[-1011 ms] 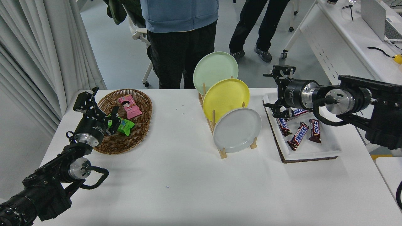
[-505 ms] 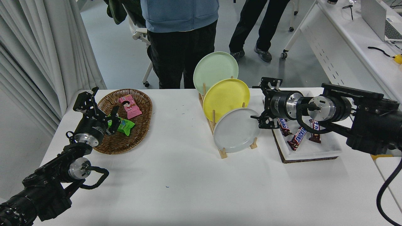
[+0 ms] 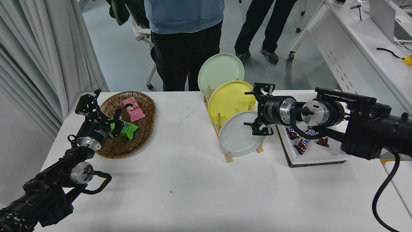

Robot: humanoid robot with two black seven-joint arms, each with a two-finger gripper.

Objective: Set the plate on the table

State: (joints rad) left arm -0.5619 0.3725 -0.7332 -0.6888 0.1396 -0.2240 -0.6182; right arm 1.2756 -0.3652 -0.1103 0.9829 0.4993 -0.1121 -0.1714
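Observation:
The light-grey plate (image 3: 238,137) stands on edge in the front slot of a wooden rack (image 3: 226,156) on the white table (image 3: 180,187). My right gripper (image 3: 251,109) is open. It reaches in from the right, and its fingers straddle the grey plate's upper right rim, one above and one below; I cannot tell whether they touch it. My left gripper (image 3: 103,111) is parked open at the lower left, over a wicker basket (image 3: 143,129).
A yellow plate (image 3: 229,100) and a pale green plate (image 3: 220,72) stand behind the grey one in the rack. A white tray (image 3: 318,156) with chocolate bars lies right of the rack. The basket holds snack packets. Two people stand at the far side.
My right arm has swung left from above the tray to the rack, and its open gripper now sits at the grey plate's upper right rim. The left arm has not moved.

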